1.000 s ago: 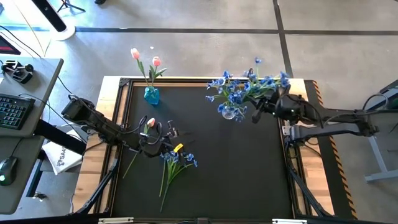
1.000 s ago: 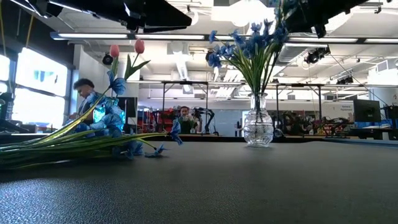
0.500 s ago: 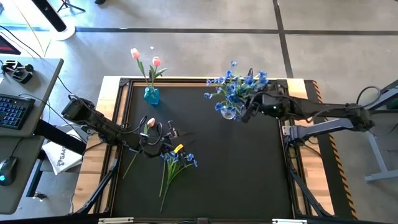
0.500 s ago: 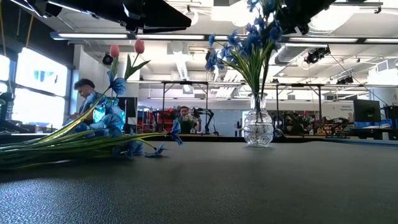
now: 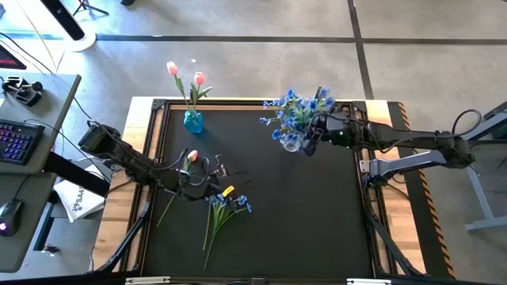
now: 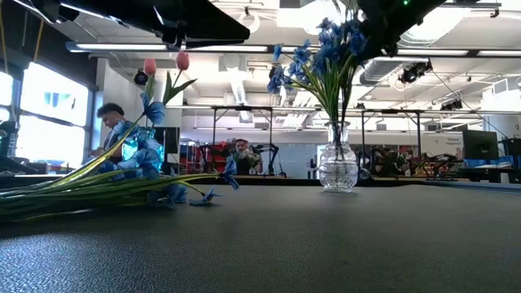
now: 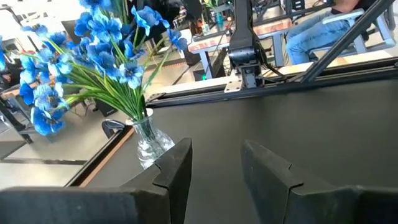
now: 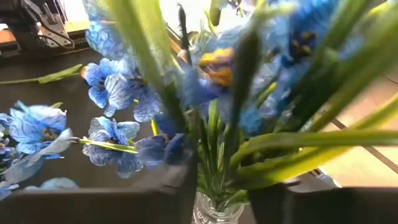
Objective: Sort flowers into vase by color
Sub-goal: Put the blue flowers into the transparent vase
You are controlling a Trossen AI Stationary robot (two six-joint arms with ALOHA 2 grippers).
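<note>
A clear glass vase (image 5: 291, 143) stands at the table's far right and holds blue flowers (image 5: 297, 111); their stems stick into its mouth. My right gripper (image 5: 309, 144) hovers level with those stems, just right of the vase, its fingers apart around them (image 8: 224, 180). A small blue vase (image 5: 192, 121) at the far left holds two pink tulips (image 5: 196, 78). One pink tulip (image 5: 190, 156) and a blue bunch (image 5: 226, 202) lie flat on the mat at the near left. My left gripper (image 5: 215, 169) hangs open above them, with nothing between its fingers (image 7: 216, 155). My right gripper has one finger (image 8: 180, 183) on either side of the green stems (image 8: 214, 140), just above the vase's mouth (image 8: 214, 211), coming level from the table's right. Whether the fingers touch the stems, I cannot tell. The stems stand upright in the vase.
A wooden rim (image 5: 396, 229) frames the black mat, whose near right part (image 5: 317, 229) is bare. A desk with a keyboard (image 5: 20, 138) stands beyond the left edge. People (image 6: 110, 130) show in the room behind the table.
My right gripper has gone toward the table's left edge, up to the clear vase. The blue blossoms that spread out to the right of the vase have swung in with it and now stand bunched upright over the vase.
</note>
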